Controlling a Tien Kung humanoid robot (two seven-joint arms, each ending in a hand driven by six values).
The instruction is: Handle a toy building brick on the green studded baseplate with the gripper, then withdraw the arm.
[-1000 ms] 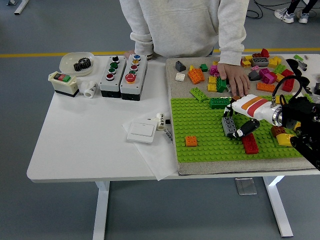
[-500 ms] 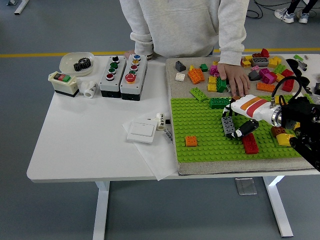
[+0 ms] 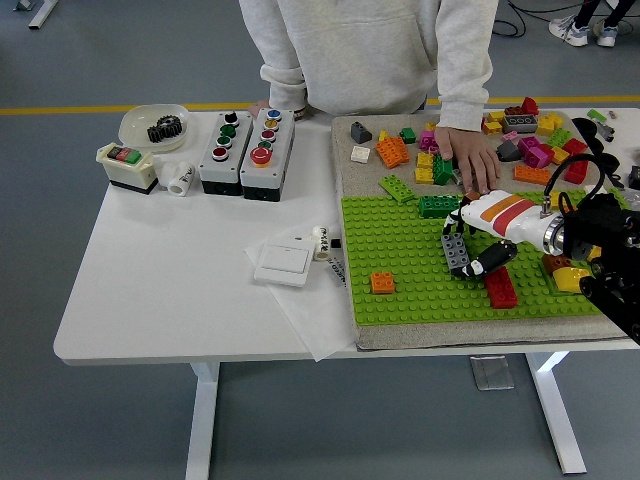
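The right hand (image 3: pixel 478 243) grips the dark grey brick (image 3: pixel 456 253) tilted over the green baseplate (image 3: pixel 400 250) (its left half open), now slightly nearer the baseplate's left edge than before.

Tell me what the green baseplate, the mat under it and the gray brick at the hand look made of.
Green baseplate: looks like hard moulded plastic, given its even studs and slight sheen. Mat: seems a beige woven fabric or felt, matte, with soft edges. Gray brick: probably the same rigid plastic, studded and smooth, held by the right hand.
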